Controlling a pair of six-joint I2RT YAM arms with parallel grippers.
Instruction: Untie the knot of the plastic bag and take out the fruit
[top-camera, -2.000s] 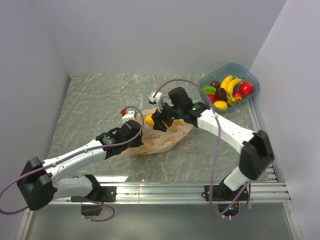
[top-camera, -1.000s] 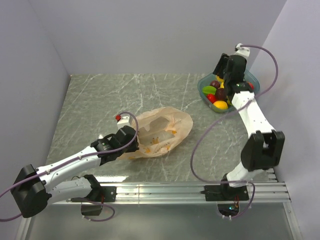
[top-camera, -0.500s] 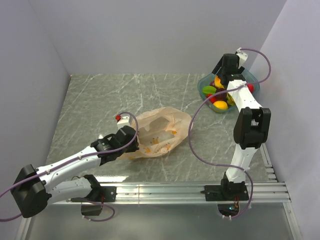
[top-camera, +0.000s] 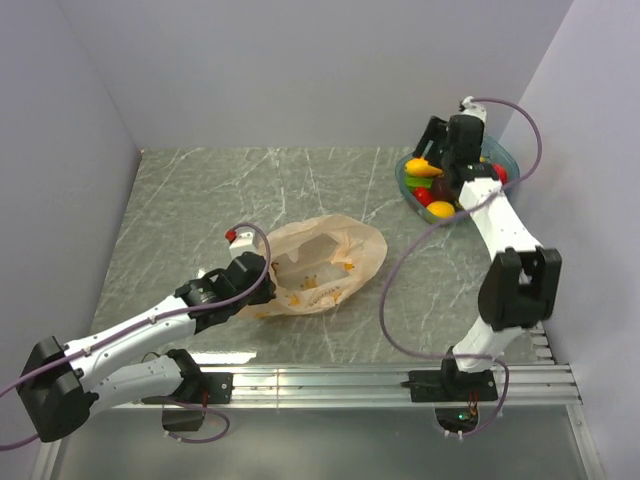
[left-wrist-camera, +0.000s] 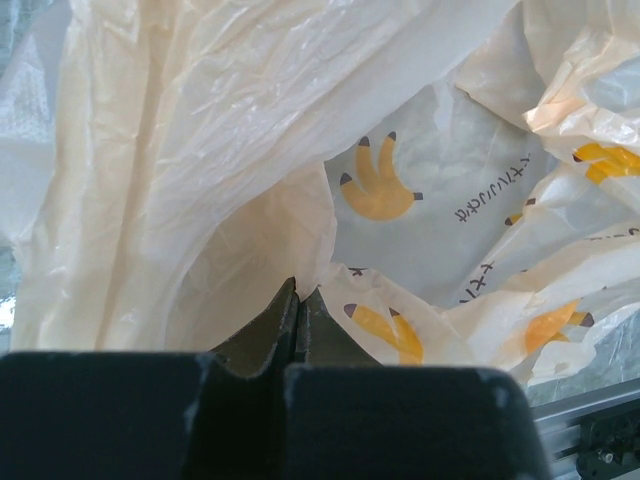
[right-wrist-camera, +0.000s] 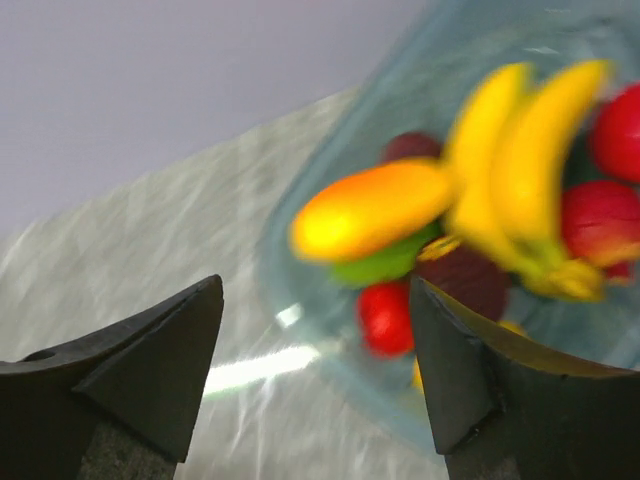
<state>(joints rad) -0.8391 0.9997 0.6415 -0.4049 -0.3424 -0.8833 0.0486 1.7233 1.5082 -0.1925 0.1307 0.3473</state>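
Now fruit (right-wrist-camera: 370, 205) in the tub (top-camera: 509, 153) below open right gripper (right-wrist-camera: 315, 290); left gripper (left-wrist-camera: 298, 288) clamped on plastic bag (left-wrist-camera: 200, 120).

The plastic bag (top-camera: 330, 255) lies centrally — the fruit (top-camera: 424, 168) sits in the tub (top-camera: 408, 192) behind-right.

Seen from above, my cell is lit softly and evenly. A pale glare strip lies on the table (top-camera: 200, 200) low in the frame, and shadows are faint. My left wrist view is bright and sharp, with light glowing through the plastic bag (left-wrist-camera: 200, 150) and my left gripper (left-wrist-camera: 298, 292) a dark silhouette at the bottom. My right wrist view is motion-blurred, and the fruit (right-wrist-camera: 380, 205) at upper right smears.
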